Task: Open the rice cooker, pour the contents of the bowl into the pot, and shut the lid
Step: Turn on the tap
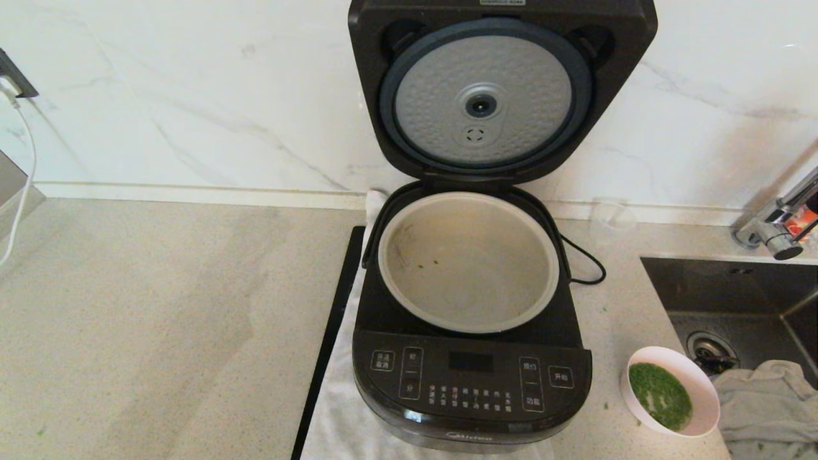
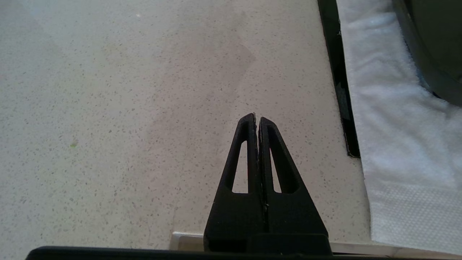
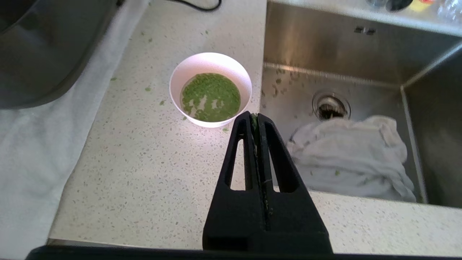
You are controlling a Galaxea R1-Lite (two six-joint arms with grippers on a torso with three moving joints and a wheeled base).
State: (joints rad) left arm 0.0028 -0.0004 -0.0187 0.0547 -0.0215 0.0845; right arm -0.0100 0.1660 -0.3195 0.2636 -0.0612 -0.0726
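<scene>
My right gripper (image 3: 257, 117) hung over the counter (image 3: 151, 159) with its fingers pressed together and nothing between them but a green fleck at the tips; the bowl (image 3: 210, 68) stood just ahead of those tips, upright, holding the chopped greens (image 3: 211, 95) in liquid; the sink (image 3: 335, 50) lay to my right of it, with a crumpled cloth (image 3: 350, 155) near the drain; the rice cooker (image 1: 471, 377) sat to my left on a white towel (image 3: 32, 151), its lid (image 1: 501, 89) standing open and upright over the pale pot (image 1: 468, 262), which held only a few green specks; my left gripper (image 2: 257, 121) hovered closed over bare counter, left of the towel.
</scene>
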